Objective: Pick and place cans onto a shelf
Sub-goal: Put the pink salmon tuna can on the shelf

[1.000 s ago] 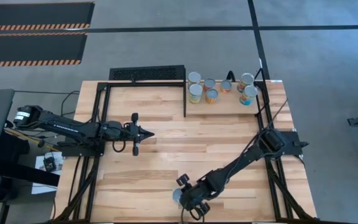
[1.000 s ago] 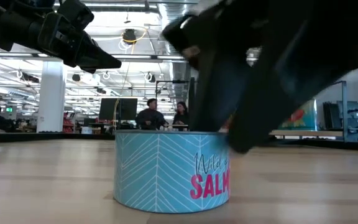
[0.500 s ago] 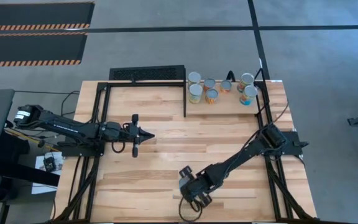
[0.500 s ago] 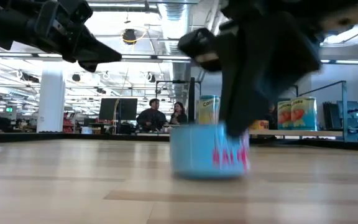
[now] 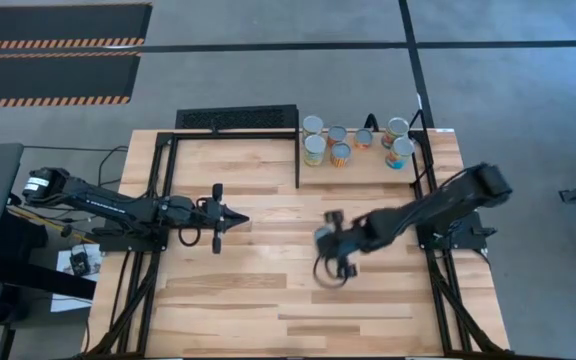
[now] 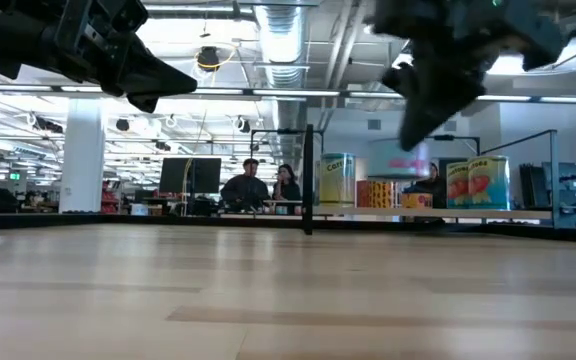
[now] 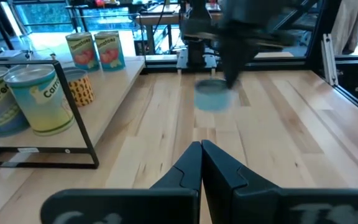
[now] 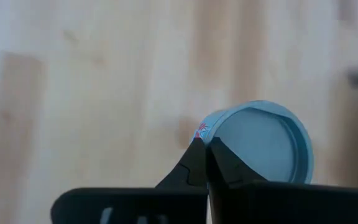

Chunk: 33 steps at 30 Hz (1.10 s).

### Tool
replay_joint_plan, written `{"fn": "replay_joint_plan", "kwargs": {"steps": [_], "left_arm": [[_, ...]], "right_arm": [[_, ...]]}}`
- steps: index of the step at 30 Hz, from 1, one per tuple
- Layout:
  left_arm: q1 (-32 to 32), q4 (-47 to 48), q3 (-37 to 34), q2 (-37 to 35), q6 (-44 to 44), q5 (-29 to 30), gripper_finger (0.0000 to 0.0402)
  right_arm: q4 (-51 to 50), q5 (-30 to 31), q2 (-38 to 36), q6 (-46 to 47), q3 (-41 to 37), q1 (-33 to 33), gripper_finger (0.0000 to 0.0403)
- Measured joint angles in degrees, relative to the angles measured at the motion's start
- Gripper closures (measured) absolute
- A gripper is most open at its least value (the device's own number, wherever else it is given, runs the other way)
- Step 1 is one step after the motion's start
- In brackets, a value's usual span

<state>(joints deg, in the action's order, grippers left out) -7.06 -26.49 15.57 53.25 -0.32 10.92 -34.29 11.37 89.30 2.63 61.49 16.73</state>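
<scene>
Several cans (image 5: 353,141) stand upright on the shelf (image 5: 368,168), a light-wood board framed by black bars at the table's far right; the left wrist view also shows these cans (image 7: 39,99). A light-blue can (image 7: 213,98) hangs blurred above the middle of the table under my right gripper (image 5: 330,243), whose fingers are shut at its rim. The right wrist view shows this can (image 8: 263,146) round face on. My left gripper (image 5: 242,214) waits shut above the table's left middle, touching nothing. My right gripper has its shut fingertips at the blue can's rim (image 8: 205,132), on the edge of the round end. Only that edge reaches the tips; the rest of the can lies beyond them. The can is about upright, its flat end toward the wrist camera, and is clear of the table.
A black perforated rack (image 5: 236,118) sits at the table's far edge, left of the shelf. Black frame bars (image 5: 298,160) border the shelf. Bare wood (image 5: 268,300) fills the table's near half. People (image 6: 258,185) sit in the room behind.
My right gripper has closed on the blue can at the table's near edge. It has then risen and swung toward the far and right, to the table's middle. The can has left the tabletop, is lifted clear and has stayed about upright.
</scene>
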Motion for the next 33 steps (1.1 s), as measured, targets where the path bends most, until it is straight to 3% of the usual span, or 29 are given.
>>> {"fn": "replay_joint_plan", "kwargs": {"steps": [6,12,16,21,33], "left_arm": [[0.01,-0.06,0.00,0.00,0.07,-0.01,0.0401],[0.01,-0.57,0.00,0.00,0.84,0.00,0.0401],[0.01,-1.22,0.00,0.00,0.74,0.00,0.0401],[0.01,-1.34,0.00,0.00,0.68,0.00,0.0401],[0.02,-1.28,0.00,0.00,0.46,0.00,0.0401]], "right_arm": [[-9.07,2.84,-13.01,2.53,-8.55,-11.64,0.0398],[-9.02,3.54,-19.50,-1.72,-13.57,-27.27,0.0399],[-7.79,2.97,-18.63,-5.47,-13.98,-37.95,0.0395],[-1.64,-3.02,-15.79,-8.04,-13.96,-47.75,0.0394],[3.46,-3.65,-9.43,-8.05,-13.94,-54.81,0.0390]]}}
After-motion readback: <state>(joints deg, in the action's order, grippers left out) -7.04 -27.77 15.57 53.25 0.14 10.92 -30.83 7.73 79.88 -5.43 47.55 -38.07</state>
